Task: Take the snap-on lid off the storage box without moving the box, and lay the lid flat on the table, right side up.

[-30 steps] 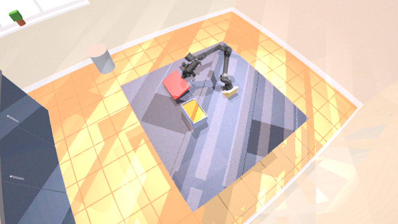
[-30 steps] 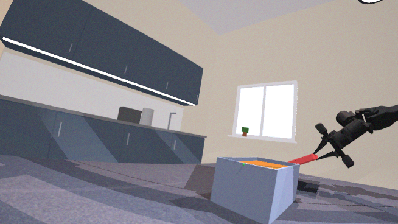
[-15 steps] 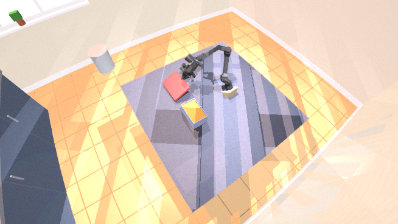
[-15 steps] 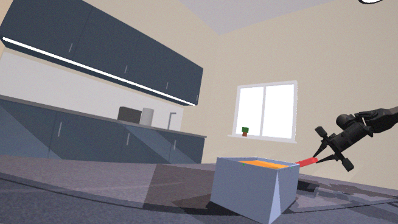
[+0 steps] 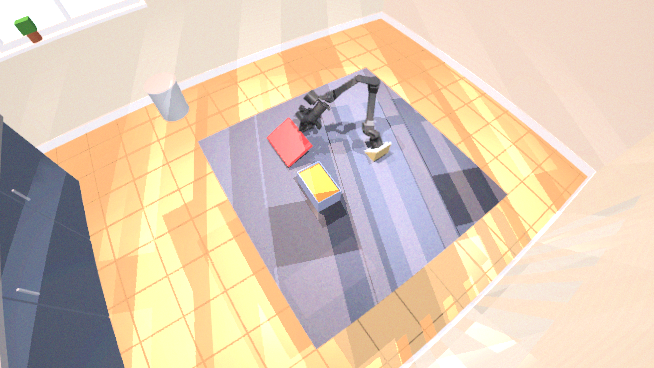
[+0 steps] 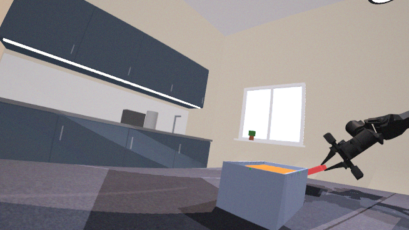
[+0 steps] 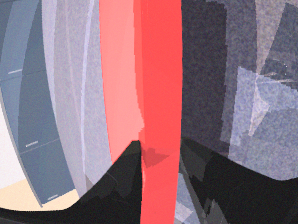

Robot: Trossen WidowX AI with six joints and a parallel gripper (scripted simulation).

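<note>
The red lid (image 5: 289,142) (image 6: 316,170) (image 7: 162,75) is off the box, held by one edge above the table and somewhat tilted. It is seen nearly edge-on in the exterior view, where the box hides part of it. My gripper (image 5: 302,129) (image 6: 323,167) (image 7: 158,145) is shut on that edge, with one finger on each face. The blue-grey storage box (image 5: 330,202) (image 6: 256,190) stands upright on the table (image 5: 300,300) (image 6: 150,200), open at the top, with yellow-orange showing inside. The lid is beside the box, on its window side, apart from it.
The arm's base stands by a small cream block (image 5: 378,152) on the table's arm side. A pale cylinder (image 5: 171,104) stands beyond the table's edge. Dark blue cabinets (image 5: 45,250) (image 6: 31,134) are farther off. Shadows lie across the table around the box and under the arm.
</note>
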